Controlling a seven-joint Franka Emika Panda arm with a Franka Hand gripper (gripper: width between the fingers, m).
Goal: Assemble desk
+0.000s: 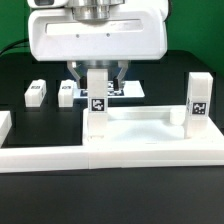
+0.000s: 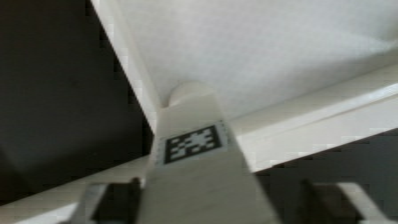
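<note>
The white tabletop lies flat in mid-table, its rim filling much of the wrist view. One white leg block stands upright at the tabletop's corner on the exterior view's left, tag facing the camera. In the wrist view this leg runs up between my fingers. My gripper hangs over its top and straddles it. One finger lies against the leg, the other stands a gap away. A second leg stands upright at the corner on the exterior view's right.
Two loose leg blocks lie on the black table at the exterior view's left. The marker board lies behind the tabletop. A long white rail runs along the front, with a piece at the left edge.
</note>
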